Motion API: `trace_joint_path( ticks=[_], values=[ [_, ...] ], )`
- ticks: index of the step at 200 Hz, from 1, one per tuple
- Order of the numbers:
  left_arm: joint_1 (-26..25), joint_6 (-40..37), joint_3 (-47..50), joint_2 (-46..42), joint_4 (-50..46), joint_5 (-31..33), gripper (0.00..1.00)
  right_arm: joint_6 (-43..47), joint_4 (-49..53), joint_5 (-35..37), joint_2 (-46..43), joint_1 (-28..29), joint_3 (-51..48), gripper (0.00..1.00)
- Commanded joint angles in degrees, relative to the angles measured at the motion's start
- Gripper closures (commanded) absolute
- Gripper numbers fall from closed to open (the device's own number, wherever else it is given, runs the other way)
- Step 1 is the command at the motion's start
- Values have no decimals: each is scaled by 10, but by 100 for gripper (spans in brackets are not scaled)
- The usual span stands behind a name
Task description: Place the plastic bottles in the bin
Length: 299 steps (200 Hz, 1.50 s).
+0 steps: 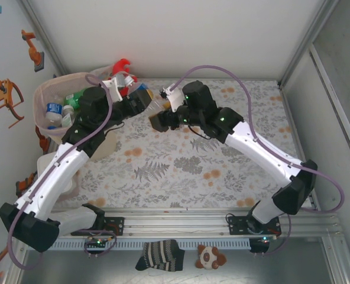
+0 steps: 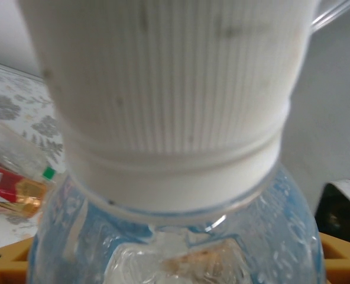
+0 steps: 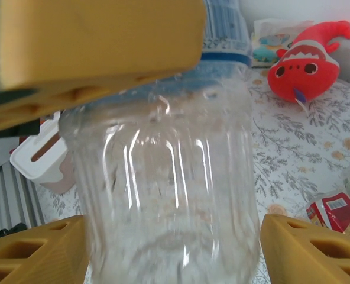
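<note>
A clear bottle (image 3: pixel 169 177) of thin, glossy plastic with upright ribs down its wall hangs in the air between the two claws, over the far left part of the desk (image 1: pixel 181 171) and just right of the bin (image 1: pixel 42 90). It has a blue label near the top, and its white cap (image 2: pixel 169 89) is finely ridged, slightly smudged and has a smooth collar below it.

The left claw (image 2: pixel 175 263) is grasping the bottle near its shoulder. Its blocky yellow fingers (image 2: pixel 340 257), with hollow cut-outs, sit at either side. In the right wrist view, one of these pads lies across the bottle's upper wall. The right claw (image 3: pixel 175 248) flanks the bottle's base with the same yellow fingers (image 3: pixel 39 251). The view is blurred, so I cannot tell whether they press it or stand just off it.

The bin is pale pink, translucent and round-rimmed. It holds a clear bottle with a blue label (image 1: pixel 54 111) and a green bottle (image 1: pixel 73 99). The desk is covered by a pale cloth printed with grey ferns and orange blossoms. A soft red fish plush (image 3: pixel 305 56) sits at the far edge. A crumpled red-labelled bottle (image 3: pixel 334 210) lies on the cloth near the right claw. A white plastic box (image 3: pixel 39 160) stands to the left.
</note>
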<state>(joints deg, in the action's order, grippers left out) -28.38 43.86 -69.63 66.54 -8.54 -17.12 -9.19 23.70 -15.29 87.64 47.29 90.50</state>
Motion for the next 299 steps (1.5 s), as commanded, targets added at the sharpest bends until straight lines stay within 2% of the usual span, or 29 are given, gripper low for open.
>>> trace_joint_path(
  ticks=[1, 28, 59, 112, 137, 179, 202, 256, 299],
  values=[
    [18, -62, -52, -18, -65, 30, 43, -2, -6, 23, -39, -2, -1, 26],
    [66, -97, -113, -18, -163, 31, 43, 2, -3, 20, -52, -2, -11, 26],
    [129, -148, -174, -29, -281, 63, 43, 4, 5, 25, -63, -2, -21, 26],
    [228, -217, -255, -30, -413, 111, 43, 4, 17, 35, -68, -2, -27, 27],
    [278, -233, -273, -12, -450, 107, 43, 2, 22, 32, -63, -2, -24, 27],
    [353, -227, -259, 21, -444, 77, 43, -7, 25, 28, -63, -1, -27, 29],
    [393, -202, -230, 41, -409, 29, 43, -10, 24, 32, -68, -1, -35, 29],
    [449, -207, -209, 114, -393, -13, 43, -14, 27, 44, -89, 1, -55, 29],
    [459, -235, -195, 154, -369, 4, 37, -14, 28, 48, -95, 1, -64, 29]
  ],
)
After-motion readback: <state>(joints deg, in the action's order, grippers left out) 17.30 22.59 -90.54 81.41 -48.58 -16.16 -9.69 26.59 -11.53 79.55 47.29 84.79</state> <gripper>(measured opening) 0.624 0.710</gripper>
